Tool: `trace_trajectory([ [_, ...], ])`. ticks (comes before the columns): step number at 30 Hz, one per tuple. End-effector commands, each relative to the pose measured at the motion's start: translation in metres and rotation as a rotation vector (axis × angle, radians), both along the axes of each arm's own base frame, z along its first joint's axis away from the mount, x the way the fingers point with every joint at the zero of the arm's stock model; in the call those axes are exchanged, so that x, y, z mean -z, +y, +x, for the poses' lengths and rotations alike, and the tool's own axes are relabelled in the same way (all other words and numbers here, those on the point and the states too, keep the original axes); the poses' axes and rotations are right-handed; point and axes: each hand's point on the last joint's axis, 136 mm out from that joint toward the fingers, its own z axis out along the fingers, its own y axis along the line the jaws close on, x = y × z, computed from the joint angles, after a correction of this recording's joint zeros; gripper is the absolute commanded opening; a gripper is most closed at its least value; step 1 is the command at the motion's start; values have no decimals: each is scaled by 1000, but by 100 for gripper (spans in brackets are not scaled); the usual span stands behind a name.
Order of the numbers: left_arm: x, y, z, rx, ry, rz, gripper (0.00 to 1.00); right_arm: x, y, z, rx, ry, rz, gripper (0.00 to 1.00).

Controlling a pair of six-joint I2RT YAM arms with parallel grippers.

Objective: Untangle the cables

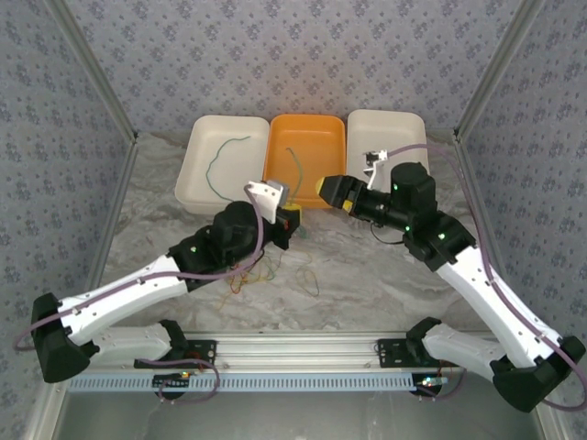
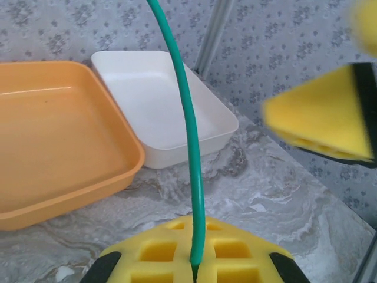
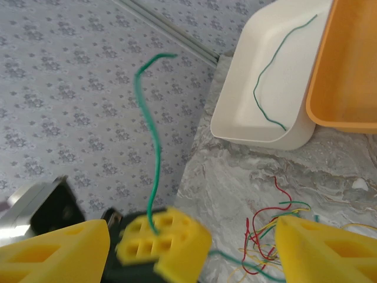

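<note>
My left gripper (image 1: 293,220) is shut on a green cable (image 1: 295,165) that rises over the orange tray (image 1: 316,151). In the left wrist view its yellow pads (image 2: 153,250) pinch the cable (image 2: 189,118) at its lower end. My right gripper (image 1: 326,191) stands open close beside it. In the right wrist view its fingers (image 3: 53,253) straddle the left gripper's yellow pads (image 3: 171,247) without touching the green cable (image 3: 150,130). A tangle of red, green and yellow cables (image 3: 271,230) lies on the table (image 1: 261,270). Another green cable (image 1: 218,163) lies in the left white tray (image 1: 194,151).
A third tray, white (image 1: 404,128), stands at the back right beside the orange one and has nothing in it (image 2: 165,100). A loose thin cable (image 1: 312,280) lies right of the tangle. Patterned walls and metal posts close in the marble table on three sides.
</note>
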Motion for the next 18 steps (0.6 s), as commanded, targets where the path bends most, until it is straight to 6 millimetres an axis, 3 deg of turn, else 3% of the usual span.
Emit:
trace_trajectory([
  [1, -16, 26, 12, -27, 65, -27, 0, -27, -24, -18, 30, -139, -60, 77],
  [6, -14, 80, 52, -127, 125, -36, 0, -8, -42, -35, 44, -165, -164, 78],
  [11, -10, 132, 102, -213, 194, -96, 0, 19, -36, -45, 0, -140, -176, 77],
  [15, 14, 169, 150, -280, 295, -109, 0, 34, -25, -51, -35, -133, -197, 77],
  [18, 31, 185, 182, -310, 347, -121, 0, 42, -18, -54, -55, -128, -210, 77],
])
